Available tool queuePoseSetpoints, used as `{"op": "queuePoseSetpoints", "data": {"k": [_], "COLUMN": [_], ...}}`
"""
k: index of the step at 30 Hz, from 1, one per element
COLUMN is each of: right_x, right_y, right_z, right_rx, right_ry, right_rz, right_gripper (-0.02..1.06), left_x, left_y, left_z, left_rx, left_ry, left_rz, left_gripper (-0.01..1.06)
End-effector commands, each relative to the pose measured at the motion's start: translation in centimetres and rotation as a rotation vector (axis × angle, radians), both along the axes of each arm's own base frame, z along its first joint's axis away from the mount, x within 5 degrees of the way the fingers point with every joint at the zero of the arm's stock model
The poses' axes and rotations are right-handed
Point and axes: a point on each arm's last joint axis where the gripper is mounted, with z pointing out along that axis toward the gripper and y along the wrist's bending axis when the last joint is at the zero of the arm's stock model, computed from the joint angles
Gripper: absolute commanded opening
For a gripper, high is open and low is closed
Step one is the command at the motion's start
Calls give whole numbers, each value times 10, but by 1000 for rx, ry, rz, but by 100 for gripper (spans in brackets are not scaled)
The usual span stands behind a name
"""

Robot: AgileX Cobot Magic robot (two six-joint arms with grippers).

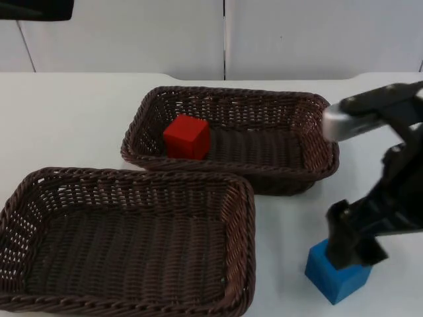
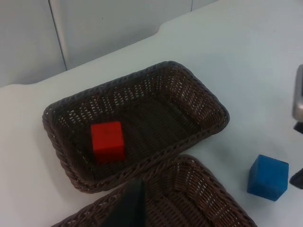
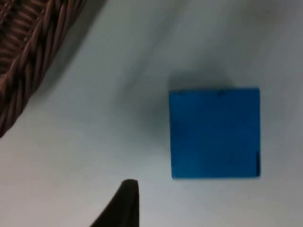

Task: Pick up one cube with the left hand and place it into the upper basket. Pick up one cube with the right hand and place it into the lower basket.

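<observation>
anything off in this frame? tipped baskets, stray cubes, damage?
Nothing stands out. Both baskets sit flat and intact: the upper basket holds the red cube, the lower basket holds no cube. The blue cube rests on the table beside the lower basket, with the right gripper over it.

Blue cube (image 1: pixel 336 277) partly behind right claw (image 1: pixel 353 254)

The top view looks down and forward over the bench (image 1: pixel 79 112) toward the wall. The left wrist view looks down from higher, sharing both baskets (and the blue cube (image 2: pixel 268 177)). The right wrist view hangs close above that cube.
</observation>
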Motion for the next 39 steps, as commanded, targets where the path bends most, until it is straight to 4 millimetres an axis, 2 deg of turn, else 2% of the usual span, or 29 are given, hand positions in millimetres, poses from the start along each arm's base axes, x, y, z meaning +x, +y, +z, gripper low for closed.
{"op": "queuePoseSetpoints", "data": {"k": [1,5,11,16,20,21,22,25,26,27,28,29,35,38,39], "right_x": [5,12,15,15,15,15,15,15,15,15,16,16,15,11,11], "right_y": [7,18,20,21,21,21,21,21,21,21,21,21,20,17,17], "right_z": [-5,-26,-44,-56,-56,-56,-56,-56,-56,-56,-53,-51,-31,0,0], "right_rx": [-1,16,6,-15,-10,-10,-10,-12,-12,-11,-7,-5,30,76,76], "right_ry": [-25,-29,-13,13,9,9,9,11,11,9,4,1,-41,-101,-101], "right_rz": [7,23,27,28,29,29,29,28,28,28,28,28,25,23,23], "right_gripper": [105,105,105,94,69,69,62,32,32,23,8,0,0,0,0], "left_x": [-2,-2,-2,-1,-1,-1,-1,-1,-1,-1,-1,-1,-1,-1,-1], "left_y": [0,0,0,0,0,0,0,0,0,0,0,0,0,0,0], "left_z": [-1,-1,-1,0,0,0,0,0,0,0,0,0,-1,-1,-1], "left_rx": [-12,-12,-12,-11,-11,-11,-11,-11,-11,-9,-9,-9,-7,-7,-7], "left_ry": [5,5,5,2,2,2,2,2,2,2,2,2,0,0,0], "left_rz": [-4,-4,-4,-3,-3,-3,-3,-3,-3,-3,-3,-3,-2,-2,-2], "left_gripper": [105,105,105,105,105,105,105,105,105,105,105,105,105,105,105]}}
